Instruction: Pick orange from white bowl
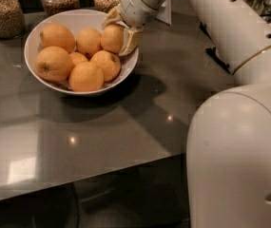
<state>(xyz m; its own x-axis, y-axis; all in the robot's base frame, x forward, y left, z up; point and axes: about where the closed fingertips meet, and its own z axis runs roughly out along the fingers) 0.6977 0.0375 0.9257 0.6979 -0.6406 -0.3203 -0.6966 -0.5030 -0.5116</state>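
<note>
The white bowl (44, 86) sits on the grey counter at the upper left and holds several oranges. My gripper (119, 31) reaches down over the bowl's right rim. Its tan fingers (130, 41) sit on either side of the orange (111, 38) at the bowl's back right and close on it. That orange still rests among the others in the bowl. A larger orange (57, 36) lies at the back left and a small one (78, 58) is half hidden in the middle.
Three glass jars of grains (2, 12) stand along the back edge behind the bowl. My white arm and base (239, 141) fill the right side. The counter's front edge (78, 177) runs across the lower part of the view.
</note>
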